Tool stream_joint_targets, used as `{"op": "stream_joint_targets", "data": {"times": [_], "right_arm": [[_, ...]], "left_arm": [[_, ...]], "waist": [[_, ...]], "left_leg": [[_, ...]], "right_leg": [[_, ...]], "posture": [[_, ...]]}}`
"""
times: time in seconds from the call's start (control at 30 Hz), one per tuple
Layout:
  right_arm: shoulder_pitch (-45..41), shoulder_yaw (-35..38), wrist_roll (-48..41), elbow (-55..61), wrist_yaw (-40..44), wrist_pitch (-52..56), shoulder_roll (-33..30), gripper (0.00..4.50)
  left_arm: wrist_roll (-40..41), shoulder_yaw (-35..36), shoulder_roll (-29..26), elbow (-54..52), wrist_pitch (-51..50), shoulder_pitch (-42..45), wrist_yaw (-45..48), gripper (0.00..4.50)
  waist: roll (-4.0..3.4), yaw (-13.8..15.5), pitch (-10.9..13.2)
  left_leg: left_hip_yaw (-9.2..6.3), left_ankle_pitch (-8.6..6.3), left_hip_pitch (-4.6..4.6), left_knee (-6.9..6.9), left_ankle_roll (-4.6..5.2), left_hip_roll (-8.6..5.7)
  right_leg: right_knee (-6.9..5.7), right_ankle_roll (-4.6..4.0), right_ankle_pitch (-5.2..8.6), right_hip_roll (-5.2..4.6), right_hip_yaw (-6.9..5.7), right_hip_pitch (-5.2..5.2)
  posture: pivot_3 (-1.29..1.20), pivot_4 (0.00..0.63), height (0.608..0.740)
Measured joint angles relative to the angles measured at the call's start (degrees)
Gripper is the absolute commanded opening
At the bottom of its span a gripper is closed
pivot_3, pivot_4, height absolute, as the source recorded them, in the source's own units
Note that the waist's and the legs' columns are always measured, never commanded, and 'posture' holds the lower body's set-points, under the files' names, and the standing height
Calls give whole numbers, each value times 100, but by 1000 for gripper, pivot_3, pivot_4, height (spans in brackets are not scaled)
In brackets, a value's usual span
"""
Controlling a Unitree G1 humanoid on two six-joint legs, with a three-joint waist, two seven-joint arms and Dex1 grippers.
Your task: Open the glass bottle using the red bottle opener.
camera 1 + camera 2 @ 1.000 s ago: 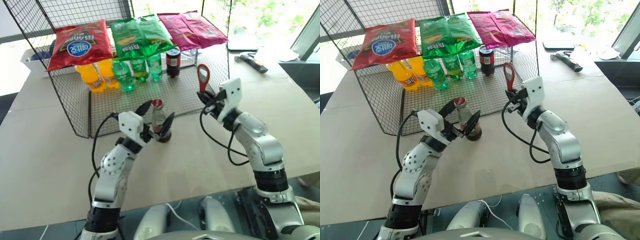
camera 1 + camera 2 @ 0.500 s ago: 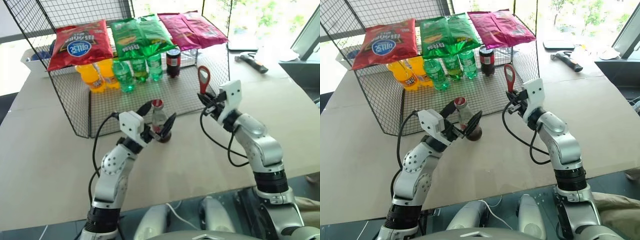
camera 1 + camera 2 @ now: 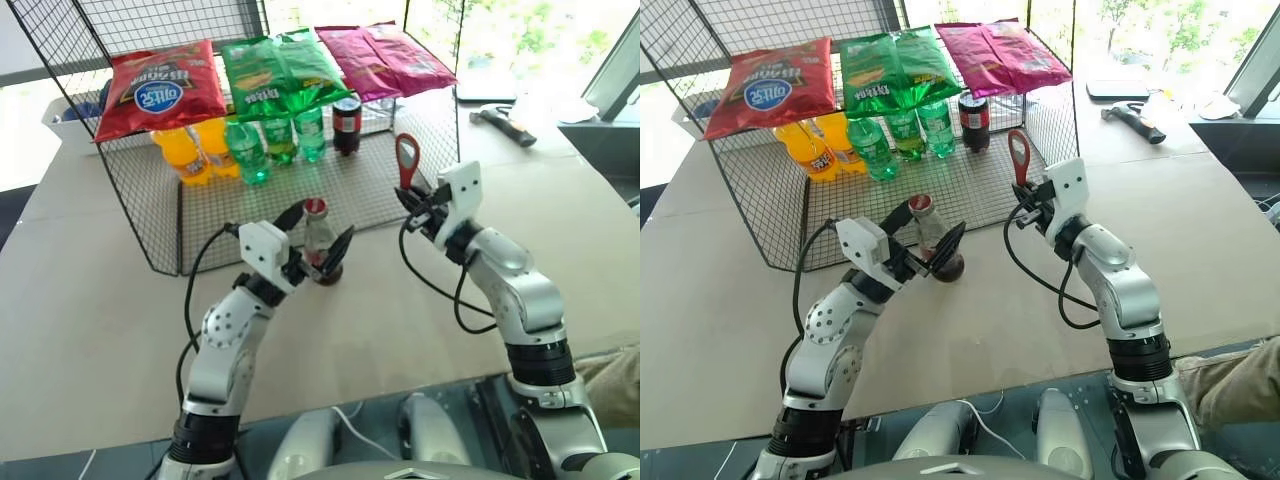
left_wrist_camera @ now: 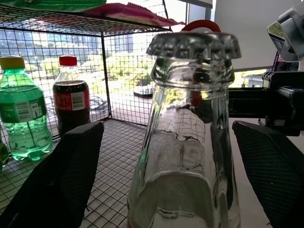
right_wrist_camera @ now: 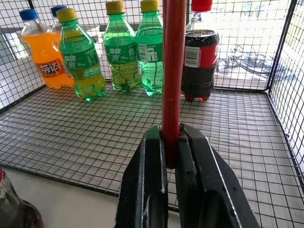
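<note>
Landmark = wire rack (image 3: 150, 215) on the table (image 3: 90, 330).

Glass bottle (image 3: 318, 240) stands upright on table, just in front of rack's front edge, near its middle. Crown cap (image 4: 194, 45) on. Clear neck, dark cola in lower part.

L gripper (image 3: 312, 235): jaws spread wide, one finger (image 3: 289, 215) on each side of bottle. Wrist view shows gaps between pads (image 4: 61, 175) and glass, so not gripping; bottle sits between them, untouched as far as can be seen.

R gripper (image 3: 412, 195): jaws pinched narrow on handle of red bottle opener (image 3: 406, 158). Opener held upright, loop head on top, in front of rack's right front corner, raised off the table. Well apart from bottle, to its right and higher than the cap. R wrist view: red handle (image 5: 174, 71) clamped between the two fingers, edge-on.

Inside rack, lower shelf, back row: orange soda bottles (image 3: 185, 150) at left, green plastic bottles (image 3: 275, 140) mid, squat dark cola bottle w/ red screw cap (image 3: 346, 125) at right. On rack top: red chip bag (image 3: 160, 88), green bag (image 3: 280, 70), magenta bag (image 3: 385, 58).

Beyond rack to the right, on table: hammer-like tool (image 3: 503, 122).
</note>
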State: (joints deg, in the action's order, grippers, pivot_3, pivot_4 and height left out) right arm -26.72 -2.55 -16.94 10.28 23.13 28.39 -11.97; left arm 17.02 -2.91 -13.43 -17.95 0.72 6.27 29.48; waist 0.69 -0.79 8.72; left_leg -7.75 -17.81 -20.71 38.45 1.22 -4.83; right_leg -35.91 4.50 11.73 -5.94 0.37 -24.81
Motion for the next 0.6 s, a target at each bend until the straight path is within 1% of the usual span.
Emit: {"op": "stream_joint_targets", "data": {"times": [0.23, 0.33, 0.37, 0.4, 0.47, 0.53, 0.6], "right_arm": [[0, 0, 22, -4, 0, -13, 14, 0], [0, 0, 25, -4, 0, -15, 20, 0], [0, 0, 25, -4, 0, -15, 20, 0], [0, 0, 26, -4, 0, -15, 20, 0], [0, 0, 27, -4, 0, -16, 20, 0], [0, -2, 42, -5, 5, -27, 25, 0], [0, -32, 83, -5, 19, -54, 10, 0]], "left_arm": [[3, -10, 0, -135, -72, 40, 10, 4466], [6, -8, 0, -135, -119, 40, 9, 3665], [6, -7, 0, -135, -139, 39, 9, 3277], [6, -8, -1, -135, -156, 38, 8, 2713], [27, 6, 0, -154, -138, 40, 3, 1805], [27, 24, -20, -245, -139, 69, 6, 1553], [26, 30, -32, -245, -139, 65, 5, 1541]], "waist": [[0, 0, 0], [0, 0, 0], [0, 0, 0], [0, 0, 0], [0, 0, 0], [-2, 3, -5], [-2, 3, -5]], "left_leg": [[0, 0, 0, 0, 0, 0], [0, 0, 0, 0, 0, 0], [0, 0, 0, 0, 0, 0], [0, 0, 0, 0, 0, 0], [0, 0, 0, 0, 0, 0], [1, 0, 2, 0, 0, 0], [1, 0, 2, 0, 0, 0]], "right_leg": [[0, 0, 0, 0, 0, 0], [0, 0, 0, 0, 0, 0], [0, 0, 0, 0, 0, 0], [0, 0, 0, 0, 0, 0], [0, 0, 0, 0, 0, 0], [0, 0, 0, 0, 1, 1], [0, 0, 0, 0, 1, 1]], "posture": [[0, 150, 739], [0, 150, 739], [0, 150, 739], [0, 150, 739], [0, 150, 739], [0, 150, 739], [0, 150, 739]]}}
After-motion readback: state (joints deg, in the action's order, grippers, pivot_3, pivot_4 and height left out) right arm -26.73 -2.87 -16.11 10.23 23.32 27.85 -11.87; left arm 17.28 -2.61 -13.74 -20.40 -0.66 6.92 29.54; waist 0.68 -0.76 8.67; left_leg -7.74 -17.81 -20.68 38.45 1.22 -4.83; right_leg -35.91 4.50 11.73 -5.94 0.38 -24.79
